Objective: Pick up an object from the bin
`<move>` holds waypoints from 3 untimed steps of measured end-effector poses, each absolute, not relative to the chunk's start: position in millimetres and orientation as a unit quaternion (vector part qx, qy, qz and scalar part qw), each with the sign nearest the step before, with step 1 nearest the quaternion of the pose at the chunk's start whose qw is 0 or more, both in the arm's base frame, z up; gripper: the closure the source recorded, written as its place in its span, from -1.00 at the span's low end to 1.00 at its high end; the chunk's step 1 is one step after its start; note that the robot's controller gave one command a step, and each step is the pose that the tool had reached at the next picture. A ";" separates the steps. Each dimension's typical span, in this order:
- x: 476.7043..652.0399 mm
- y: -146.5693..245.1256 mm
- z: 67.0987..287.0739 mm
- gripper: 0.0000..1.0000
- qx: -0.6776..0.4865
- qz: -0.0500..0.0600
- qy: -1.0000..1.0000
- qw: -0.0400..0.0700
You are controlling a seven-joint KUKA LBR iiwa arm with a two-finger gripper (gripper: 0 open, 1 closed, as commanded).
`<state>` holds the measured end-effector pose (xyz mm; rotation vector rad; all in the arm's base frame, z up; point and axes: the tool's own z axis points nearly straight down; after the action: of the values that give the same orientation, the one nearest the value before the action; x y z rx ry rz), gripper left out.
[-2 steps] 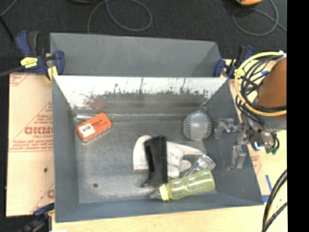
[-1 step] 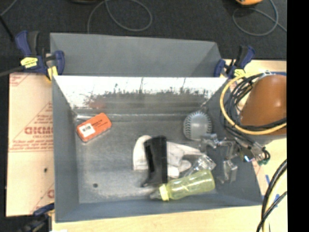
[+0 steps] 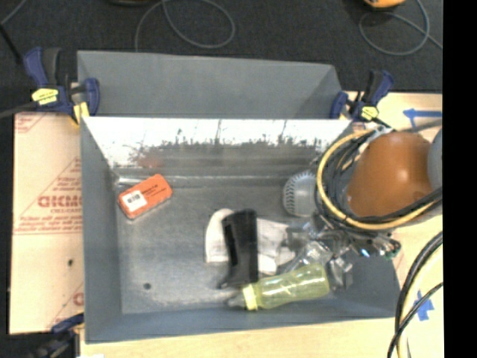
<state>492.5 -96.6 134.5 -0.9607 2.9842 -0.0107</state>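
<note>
The claw sits at four o'clock in the bin, beside the greenish bottle — open or closed, I cannot tell — apparently nothing lifted yet.

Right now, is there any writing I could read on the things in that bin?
Nothing can be read.
Orange box, far left of the bin: white label with a barcode, its print too small to read.
Yellow-green bottle, near side: no writing visible.
</note>
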 end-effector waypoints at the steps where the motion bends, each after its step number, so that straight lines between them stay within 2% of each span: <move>1: 493.2 -96.4 105.0 -1.00 -0.373 -0.003 0.928 0.004; 2: 493.9 -95.1 84.4 1.00 -0.474 -0.005 0.880 0.005; 3: 493.9 -95.0 84.4 1.00 -0.475 -0.005 0.880 0.005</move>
<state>493.9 -95.0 84.4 -1.4867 2.7565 -0.0163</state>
